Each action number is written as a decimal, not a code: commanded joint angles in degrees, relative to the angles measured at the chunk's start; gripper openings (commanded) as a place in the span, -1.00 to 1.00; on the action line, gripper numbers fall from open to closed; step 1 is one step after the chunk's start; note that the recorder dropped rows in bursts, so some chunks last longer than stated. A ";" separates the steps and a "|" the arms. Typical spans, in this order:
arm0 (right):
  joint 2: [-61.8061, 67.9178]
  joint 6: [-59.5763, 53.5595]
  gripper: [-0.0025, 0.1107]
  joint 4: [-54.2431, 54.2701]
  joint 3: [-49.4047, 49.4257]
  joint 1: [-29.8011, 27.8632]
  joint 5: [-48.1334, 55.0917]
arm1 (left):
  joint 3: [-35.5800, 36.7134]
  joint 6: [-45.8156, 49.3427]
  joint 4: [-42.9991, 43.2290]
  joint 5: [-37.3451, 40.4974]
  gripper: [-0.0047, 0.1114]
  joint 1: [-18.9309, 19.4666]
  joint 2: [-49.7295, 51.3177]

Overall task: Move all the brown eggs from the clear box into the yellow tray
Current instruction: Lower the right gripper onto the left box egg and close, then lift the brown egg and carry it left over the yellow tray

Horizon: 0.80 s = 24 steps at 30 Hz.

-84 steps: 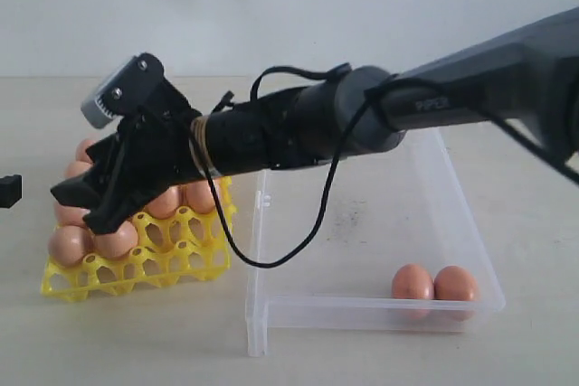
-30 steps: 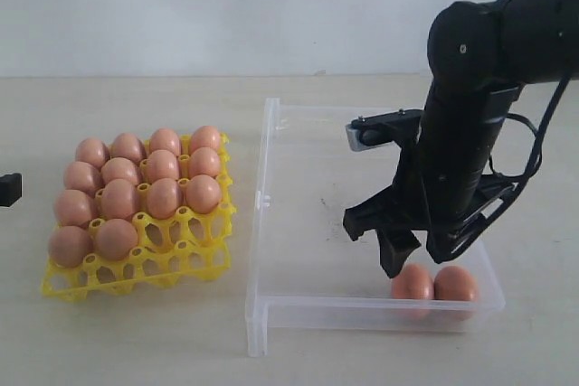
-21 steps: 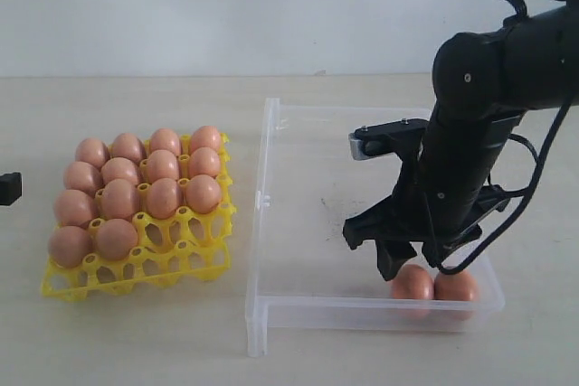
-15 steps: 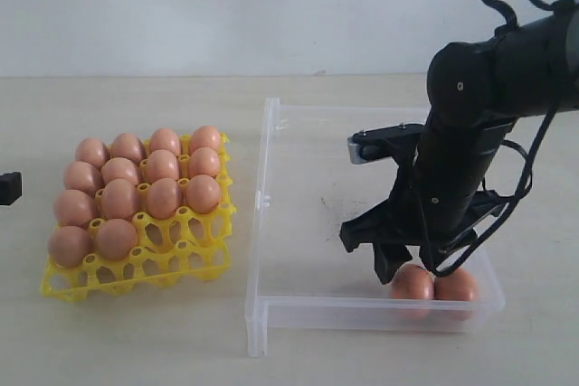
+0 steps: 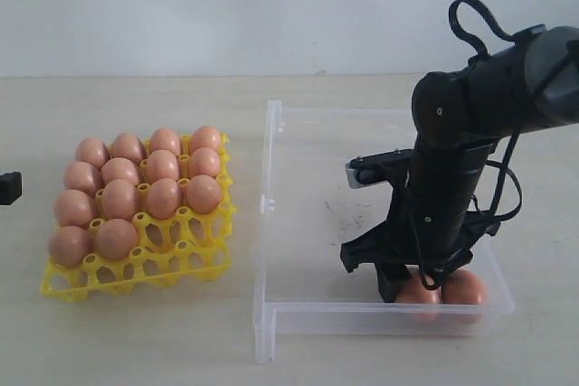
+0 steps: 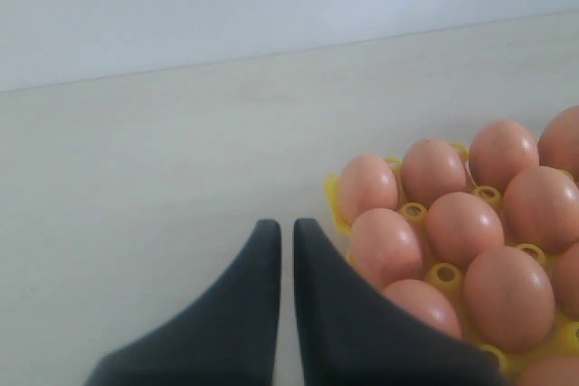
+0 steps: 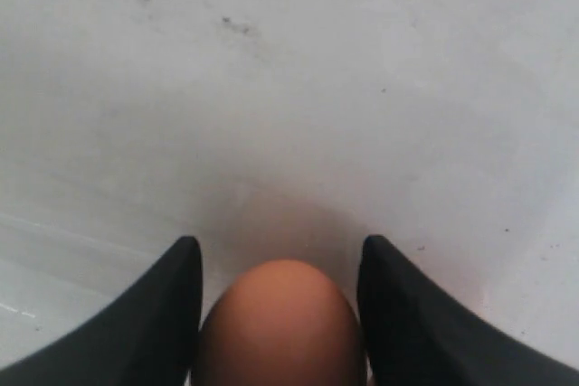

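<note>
desk: lowered since a second ago, the right gripper (image 5: 414,279) is down on the floor of the clear box (image 5: 271,223). which egg?

photog: exterior view: the left one of the last two brown eggs (image 5: 463,288), which lie touching by the near wall. yellow tray (image 5: 136,270) sits well apart, mostly filled.

desk: left wrist view?

photog: left gripper (image 6: 286,228) closed, empty, parked beside the tray's corner.

desk: right wrist view?

photog: target egg (image 7: 279,323) lies dead between the fingers (image 7: 167,305), its long axis seemingly along them. jaws stand wide, hugging both flanks. gripped or not, cannot tell.
</note>
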 commanded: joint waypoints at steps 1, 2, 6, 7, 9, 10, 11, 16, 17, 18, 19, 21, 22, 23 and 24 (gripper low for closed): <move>1.40 -2.47 -0.68 -0.12 0.46 -0.26 0.01 | 0.25 -0.52 0.27 -0.06 -0.85 0.11 -0.45; 1.40 -3.39 -0.91 -0.23 0.46 -0.26 0.22 | 0.25 -0.52 0.27 -0.06 -0.85 0.11 -0.45; 1.14 -4.53 -0.96 -0.90 0.46 -0.26 -0.64 | 0.25 -0.52 0.27 -0.06 -0.85 0.11 -0.45; 0.67 -4.53 -0.96 -1.31 0.46 -0.26 -1.33 | 0.25 -0.52 0.27 -0.06 -0.85 0.11 -0.45; -0.88 -4.41 -0.96 -2.02 0.46 -0.26 -4.38 | 0.25 -0.52 0.27 -0.06 -0.85 0.11 -0.45; -1.75 -4.40 -0.96 -2.23 0.46 -0.26 -6.02 | 0.25 -0.52 0.27 -0.06 -0.85 0.11 -0.45; -2.76 -4.40 -0.96 -2.23 0.46 -0.26 -7.73 | 0.25 -0.52 0.27 -0.06 -0.85 0.11 -0.45; -9.66 -4.40 -0.96 -2.23 0.46 -0.26 -18.27 | 0.25 -0.52 0.27 -0.37 -0.85 0.11 -0.45; -10.81 -4.40 -0.96 -2.23 0.46 -0.26 -20.18 | 0.25 -0.52 0.27 -0.37 -0.85 0.11 -0.45; -11.84 -4.40 -0.96 -2.23 0.46 -0.26 -22.02 | 0.25 -0.52 0.27 -0.37 -0.85 0.11 -0.45; -12.56 -4.40 -0.96 -2.10 0.46 -0.12 -23.52 | 0.25 -0.52 0.27 -0.37 -0.85 0.11 -0.45; -13.78 -4.54 -0.96 -2.08 0.46 0.53 -27.39 | 0.25 -0.52 0.27 -0.84 -0.85 0.11 -0.45; -14.03 -4.55 -0.96 -1.98 0.46 1.18 -29.00 | 0.25 -0.52 0.27 -1.03 -0.85 0.11 -0.45; -14.03 -4.55 -0.96 -2.08 0.46 2.11 -31.19 | 0.25 -0.52 0.27 -1.03 -0.85 0.11 -0.45; -14.03 -4.68 -0.96 -2.08 0.46 3.16 -33.64 | 0.25 -0.52 0.27 -1.19 -0.85 0.11 -0.45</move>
